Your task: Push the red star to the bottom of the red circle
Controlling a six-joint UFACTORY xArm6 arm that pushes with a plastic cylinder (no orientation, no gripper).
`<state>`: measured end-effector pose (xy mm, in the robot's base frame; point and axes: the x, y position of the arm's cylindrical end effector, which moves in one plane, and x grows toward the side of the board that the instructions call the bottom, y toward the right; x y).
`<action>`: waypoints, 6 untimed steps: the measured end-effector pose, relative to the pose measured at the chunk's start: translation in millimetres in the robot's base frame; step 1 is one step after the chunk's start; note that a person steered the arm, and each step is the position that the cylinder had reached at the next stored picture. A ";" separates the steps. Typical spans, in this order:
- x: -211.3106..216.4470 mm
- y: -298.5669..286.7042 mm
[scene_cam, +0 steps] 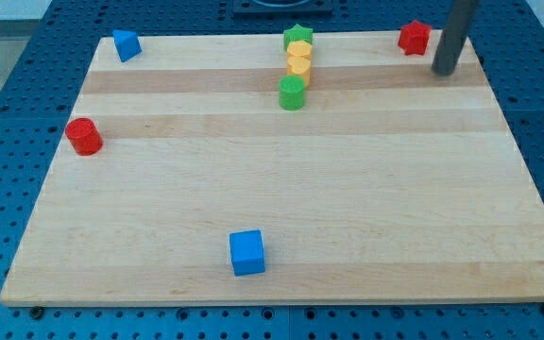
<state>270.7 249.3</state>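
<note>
Nearest the view's bottom there's just a blue cube [246, 252] sitting alone on the wooden surface [281, 189], nowhere near anything that matters. Further up on the view's left edge is the red circle [83, 136], and past that a blue block [126, 44] in the top left corner. Middle top has a little column: green cylinder [292, 93], two yellow blocks [298, 59], green star [297, 36]. The red star [414, 37] is way off in the top right corner, with my tip [443, 71] just beside it, to its right and slightly lower, not touching. No claw on this rig, only a rod. So it's still the approach step; next I'd need to get behind the star and shove it leftward and down, dodging that column.
</note>
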 end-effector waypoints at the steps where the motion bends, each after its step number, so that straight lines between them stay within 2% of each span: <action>1: -49.5 32.5; 2: -79.5 24.0; 6: -65.2 -58.7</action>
<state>205.4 190.5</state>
